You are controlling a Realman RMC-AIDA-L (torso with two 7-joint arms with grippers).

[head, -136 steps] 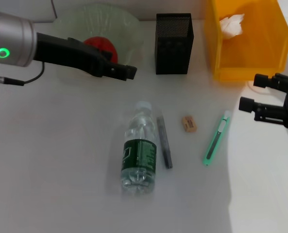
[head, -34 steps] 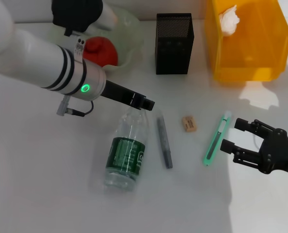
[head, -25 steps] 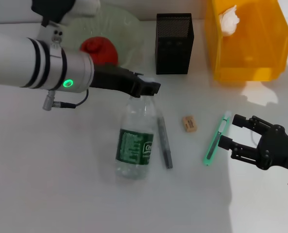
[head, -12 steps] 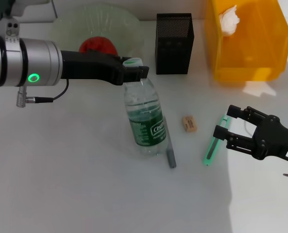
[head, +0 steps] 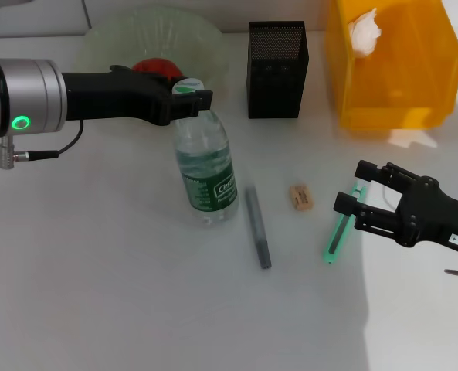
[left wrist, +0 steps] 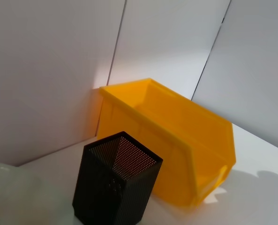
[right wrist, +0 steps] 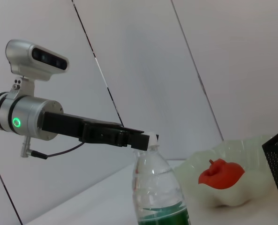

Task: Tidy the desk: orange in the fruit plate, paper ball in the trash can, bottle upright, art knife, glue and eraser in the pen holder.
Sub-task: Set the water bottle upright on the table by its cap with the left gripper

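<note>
My left gripper (head: 187, 97) is shut on the cap and neck of the clear bottle (head: 206, 174) with the green label, which stands nearly upright on the table; both also show in the right wrist view, gripper (right wrist: 139, 138) and bottle (right wrist: 159, 193). My right gripper (head: 353, 186) is open, well above the green art knife (head: 339, 235). The grey glue stick (head: 257, 227) and the tan eraser (head: 300, 196) lie between bottle and knife. The red-orange fruit (head: 156, 66) lies in the glass fruit plate (head: 147, 31). The paper ball (head: 365, 28) is in the yellow trash bin (head: 402, 77).
The black mesh pen holder (head: 277, 69) stands at the back centre, between plate and bin; it also shows in the left wrist view (left wrist: 115, 187) next to the bin (left wrist: 176, 136). The table's front quarter is bare white surface.
My left gripper has raised the bottle from lying to nearly upright and shifted it left. My right gripper has crept left over the art knife.
</note>
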